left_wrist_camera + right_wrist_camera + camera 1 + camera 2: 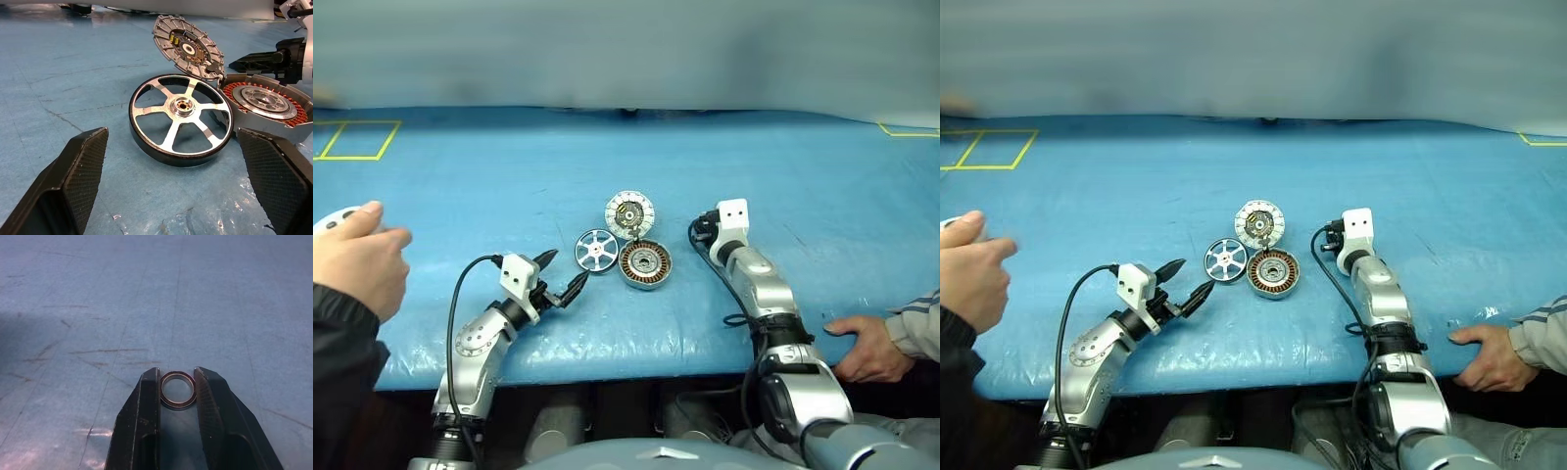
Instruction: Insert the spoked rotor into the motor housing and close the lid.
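The spoked rotor (596, 251) is a silver wheel lying flat on the blue table, just left of the motor housing (645, 264) with its copper windings. The lid (629, 214) stands swung open behind the housing, its whitish rim and dark centre showing. My left gripper (570, 266) is open, low over the table, pointing at the rotor (181, 117) from a short way off. In the right wrist view, my right gripper (177, 374) is shut on a small metal ring (178, 405) held just above the table, to the right of the housing.
A person's hand (357, 259) holding a white object hovers at the table's left edge. Another person's hand (862, 348) rests on the front edge at the right. Yellow tape outlines (357, 140) mark the far left corner.
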